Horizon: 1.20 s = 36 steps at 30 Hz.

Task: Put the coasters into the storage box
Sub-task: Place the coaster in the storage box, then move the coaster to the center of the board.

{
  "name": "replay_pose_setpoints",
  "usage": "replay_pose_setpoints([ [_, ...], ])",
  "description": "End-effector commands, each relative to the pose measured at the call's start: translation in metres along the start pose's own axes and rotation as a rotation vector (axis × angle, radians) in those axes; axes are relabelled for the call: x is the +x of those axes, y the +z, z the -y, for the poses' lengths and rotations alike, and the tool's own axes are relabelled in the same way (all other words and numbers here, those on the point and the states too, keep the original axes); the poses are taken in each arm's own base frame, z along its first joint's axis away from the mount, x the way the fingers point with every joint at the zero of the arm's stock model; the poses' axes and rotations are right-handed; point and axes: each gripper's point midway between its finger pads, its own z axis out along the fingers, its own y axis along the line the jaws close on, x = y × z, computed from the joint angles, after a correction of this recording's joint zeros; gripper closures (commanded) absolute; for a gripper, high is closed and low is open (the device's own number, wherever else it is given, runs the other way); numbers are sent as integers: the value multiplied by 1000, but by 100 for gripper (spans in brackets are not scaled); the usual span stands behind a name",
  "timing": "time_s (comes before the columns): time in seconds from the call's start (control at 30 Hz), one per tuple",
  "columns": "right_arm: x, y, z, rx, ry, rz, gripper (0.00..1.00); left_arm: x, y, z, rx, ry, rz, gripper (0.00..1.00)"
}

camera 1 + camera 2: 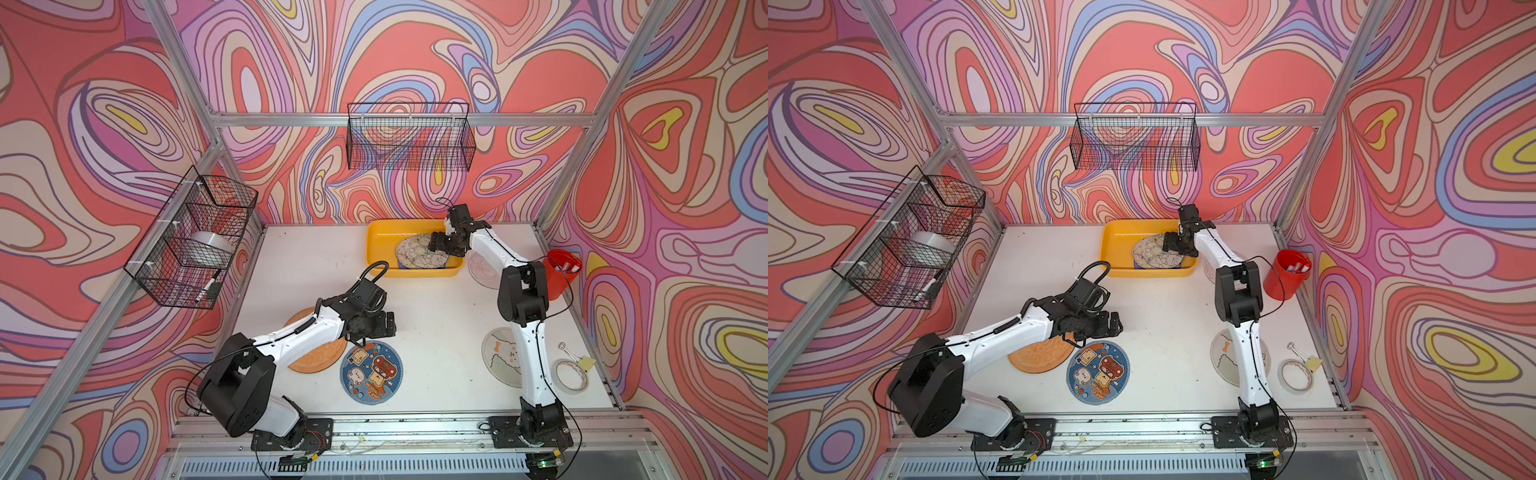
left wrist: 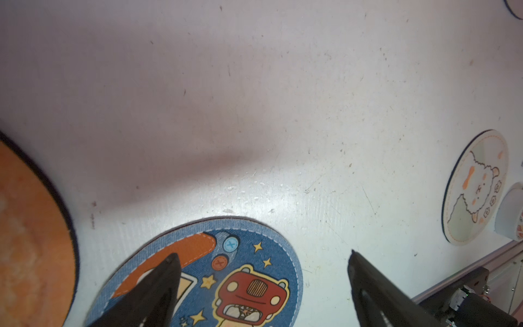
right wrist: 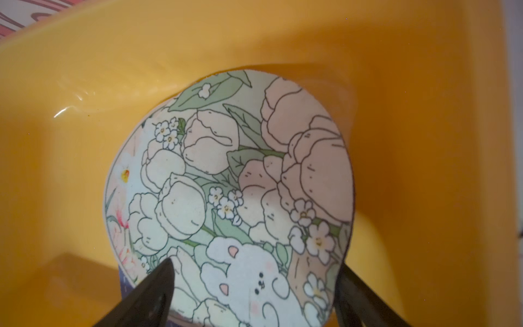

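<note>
Your right gripper (image 3: 256,263) is hanging with fingers spread wide, gripping nothing. The round floral bunny coaster (image 3: 232,170), pale green and pink, is lying flat between and beneath them in the yellow storage box (image 1: 376,245), whose long axis is running side to side. A dark-edged coaster (image 3: 124,286) and another one are peeking out underneath, making at least three inside. Your left gripper (image 2: 263,253) is gaping wide too, one finger over the blue cartoon coaster (image 2: 254,283). The orange coaster (image 2: 28,240), sheep coaster (image 2: 475,186) and pale pink coaster (image 1: 482,270) are making four outside.

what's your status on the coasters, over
Left gripper open over blue coaster. Right gripper open over floral coaster lying in storage box. Orange coaster, sheep coaster outside it. Nothing blocking.
</note>
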Motion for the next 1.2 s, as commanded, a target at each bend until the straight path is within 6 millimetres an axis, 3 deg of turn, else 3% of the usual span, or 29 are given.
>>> replay_pose_setpoints([
  [0.0,-22,-39,-12,-12,-28,86,9,10,-7,-22,-79,-41,-13,6],
  [0.2,-19,-65,-27,-74,-29,95,4,26,-22,-41,-150,-76,-35,4],
  [0.4,-5,-94,-35,-114,-36,90,2,62,-37,-70,-219,-177,-87,2],
  [0.6,18,-116,-46,-144,-54,70,2,103,-37,-93,-287,-249,-172,0],
  [0.73,28,-129,-54,-156,-67,67,2,120,-27,-96,-289,-270,-206,0],
  [0.93,32,-147,-64,-164,-80,78,2,131,-9,-98,-290,-287,-244,0],
  [1.17,38,-166,-69,-162,-95,81,2,122,3,-85,-278,-256,-260,0],
])
